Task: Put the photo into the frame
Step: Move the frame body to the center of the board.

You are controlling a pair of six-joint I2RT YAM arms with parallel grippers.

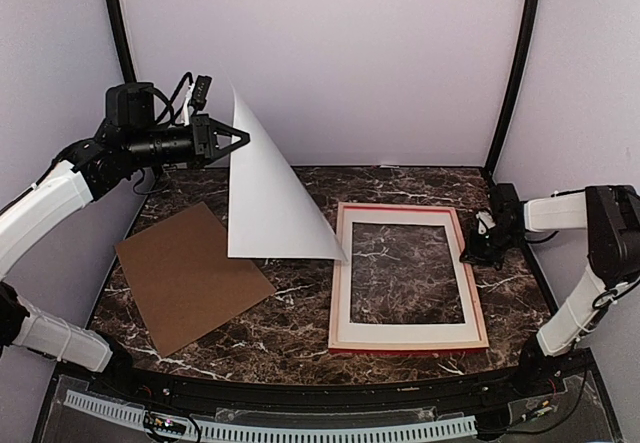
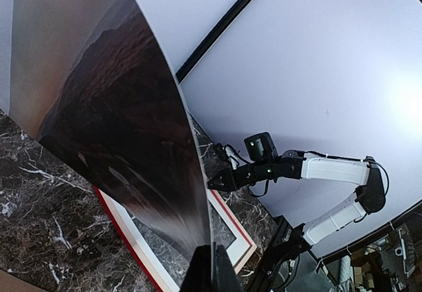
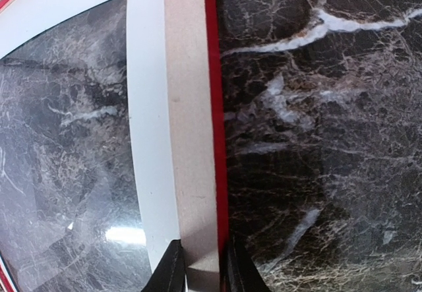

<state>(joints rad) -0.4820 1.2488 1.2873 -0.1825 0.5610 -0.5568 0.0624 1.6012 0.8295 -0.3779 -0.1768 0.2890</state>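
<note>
The photo [image 1: 265, 193] hangs curled above the table's left middle, its white back toward the top camera and its lower corner near the frame's left rail. My left gripper [image 1: 243, 139] is shut on its upper edge. The left wrist view shows the photo's dark brown-red printed side [image 2: 125, 127] pinched between the fingers of that gripper [image 2: 212, 265]. The frame [image 1: 408, 339] lies flat at the right, pale back up, red edges showing. My right gripper [image 1: 466, 253] straddles its right rail [image 3: 191, 140], and both fingers of that gripper [image 3: 201, 265] press against the rail's sides.
A plain brown backing board [image 1: 190, 273] lies flat on the dark marble table at the left. A white mat [image 3: 146, 140] with a cut-out window sits inside the frame. White walls and black corner posts enclose the table.
</note>
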